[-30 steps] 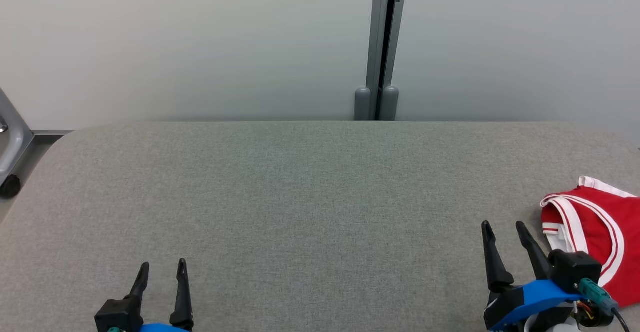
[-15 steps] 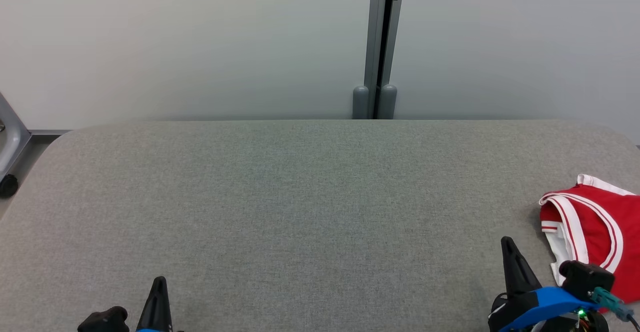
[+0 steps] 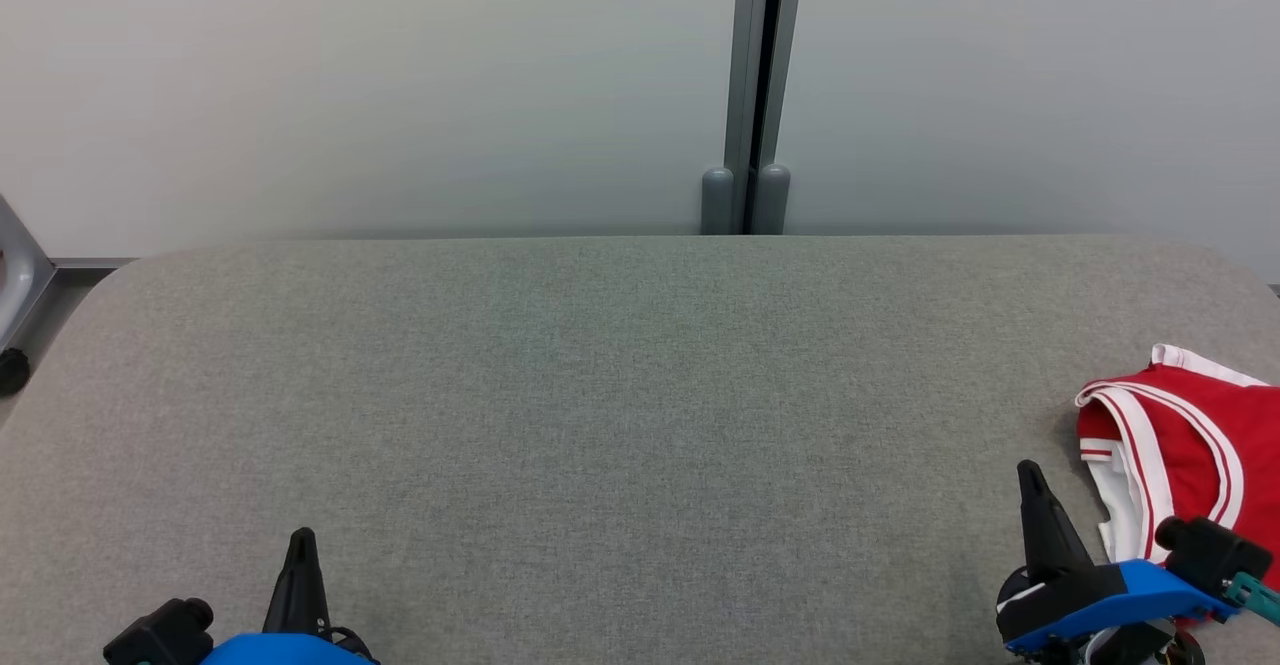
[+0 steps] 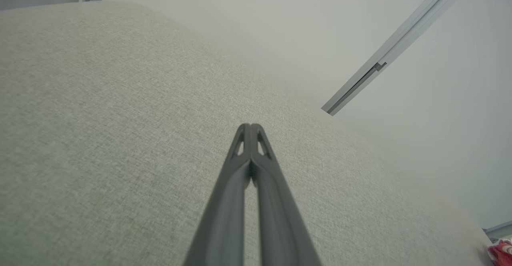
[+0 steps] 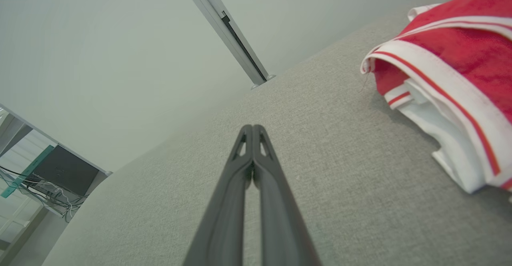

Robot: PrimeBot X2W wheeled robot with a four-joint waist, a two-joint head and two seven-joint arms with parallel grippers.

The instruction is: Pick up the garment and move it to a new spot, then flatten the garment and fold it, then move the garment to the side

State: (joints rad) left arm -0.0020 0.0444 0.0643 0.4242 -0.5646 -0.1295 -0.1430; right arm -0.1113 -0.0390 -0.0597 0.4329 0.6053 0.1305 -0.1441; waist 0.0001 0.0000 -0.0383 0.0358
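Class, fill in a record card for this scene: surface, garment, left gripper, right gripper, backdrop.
surface: grey fabric-covered table
garment: red, white trim, bunched at the table's right end
left gripper: shut, empty, above bare table
right gripper: shut, empty, beside the garment, not touching it
backdrop: pale wall, grey metal post

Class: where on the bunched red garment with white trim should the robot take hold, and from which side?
Grip the raised white-banded fold at the left edge of the red-and-white garment, coming from the left with the right gripper: it stands proud of the grey fabric tabletop.
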